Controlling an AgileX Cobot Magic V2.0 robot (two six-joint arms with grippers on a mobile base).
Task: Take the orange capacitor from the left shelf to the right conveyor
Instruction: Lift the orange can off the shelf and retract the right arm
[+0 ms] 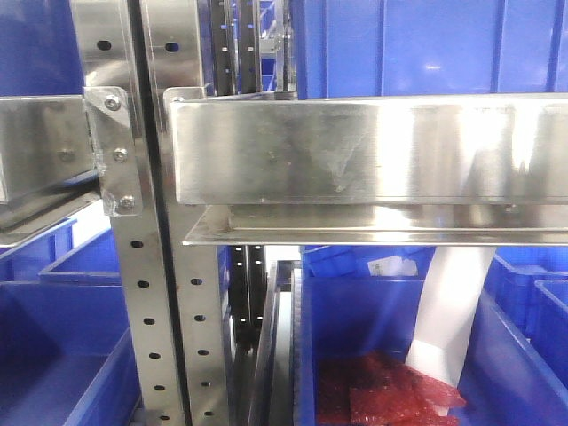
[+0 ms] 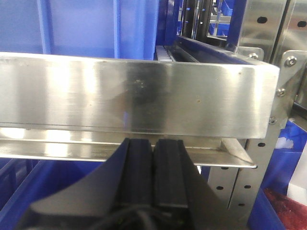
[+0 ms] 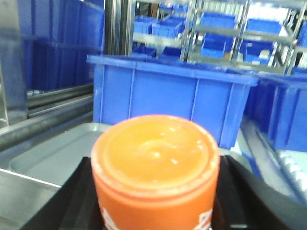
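Note:
The orange capacitor [image 3: 156, 163] fills the right wrist view end-on, with white print low on its side. My right gripper [image 3: 156, 201] is shut on it, one black finger [image 3: 67, 196] on each side. It hangs above a flat silver tray [image 3: 53, 153]. The left shelf's brushed steel front rail [image 2: 134, 96] [image 1: 355, 146] runs across the left wrist and front views. Just below and in front of that rail, my left gripper [image 2: 153, 142] is shut, its pads pressed together with nothing between them. The right conveyor shows at the right edge of the right wrist view.
Perforated steel uprights [image 1: 142, 293] stand at the rail's left end. Blue bins [image 3: 168, 100] stand behind the tray and fill the racks beyond. A white tube-like item stands in a blue bin [image 1: 506, 373] holding red packets [image 1: 382, 395].

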